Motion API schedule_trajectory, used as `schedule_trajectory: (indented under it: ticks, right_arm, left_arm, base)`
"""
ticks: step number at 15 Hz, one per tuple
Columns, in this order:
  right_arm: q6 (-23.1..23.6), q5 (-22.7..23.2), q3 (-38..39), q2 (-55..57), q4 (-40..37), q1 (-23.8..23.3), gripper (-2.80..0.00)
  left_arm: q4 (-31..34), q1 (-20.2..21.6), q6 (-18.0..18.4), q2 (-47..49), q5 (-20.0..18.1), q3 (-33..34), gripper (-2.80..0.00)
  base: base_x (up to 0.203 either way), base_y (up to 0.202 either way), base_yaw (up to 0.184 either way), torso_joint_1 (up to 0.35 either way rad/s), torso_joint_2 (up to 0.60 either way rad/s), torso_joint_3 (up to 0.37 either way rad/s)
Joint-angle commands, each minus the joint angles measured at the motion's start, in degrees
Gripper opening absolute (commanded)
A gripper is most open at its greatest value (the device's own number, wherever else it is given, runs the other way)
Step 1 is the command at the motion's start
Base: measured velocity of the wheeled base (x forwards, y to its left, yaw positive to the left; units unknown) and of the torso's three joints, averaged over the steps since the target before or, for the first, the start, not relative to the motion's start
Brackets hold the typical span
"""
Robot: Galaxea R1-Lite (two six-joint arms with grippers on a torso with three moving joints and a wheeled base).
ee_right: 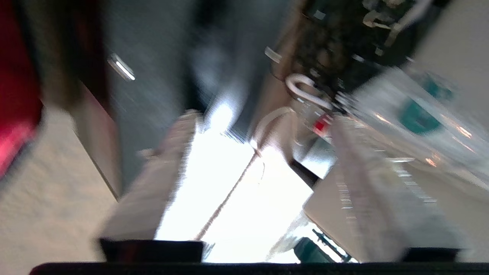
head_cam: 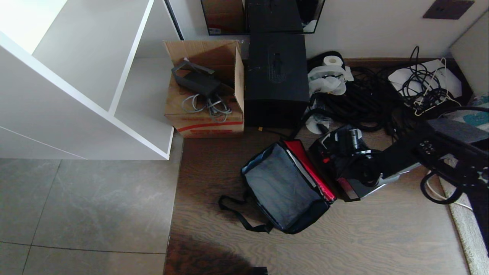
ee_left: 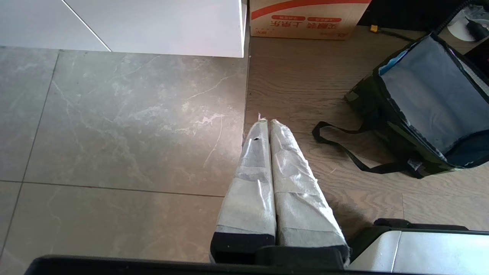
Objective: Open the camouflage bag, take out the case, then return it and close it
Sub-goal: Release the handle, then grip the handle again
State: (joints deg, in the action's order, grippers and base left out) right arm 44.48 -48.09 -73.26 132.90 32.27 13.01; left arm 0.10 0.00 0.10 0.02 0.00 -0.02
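your right arm reaches in low from the right of the camouflage bag (head_cam: 284, 187), its right gripper (ee_right: 259, 168) spread wide and grasping nothing. the bag lies unzipped on the wood floor (head_cam: 366, 240), red lid flipped right. the case (head_cam: 357, 187) rests just right of that lid, under the arm. the left gripper (ee_left: 267, 126) is clenched left of the bag.
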Motion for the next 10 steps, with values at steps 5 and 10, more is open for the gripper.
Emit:
schedule_trajectory:
  ticks: [5, 10]
  right_arm:
    - [-2.22, 1.05, 25.75, -28.12, -0.14, -0.88, -2.8]
    - [-7.29, 1.46, 46.52, -57.71, -1.68, -2.86, -2.8]
  left_arm:
    - [-0.01, 0.0, -0.01, -0.02, 0.0, 0.01, -2.8]
    - [-0.01, 0.0, -0.01, -0.02, 0.0, 0.01, -2.8]
  base:
    - [0.0, 0.0, 0.0, 0.0, 0.0, 0.0]
    - [0.0, 0.0, 0.0, 0.0, 0.0, 0.0]
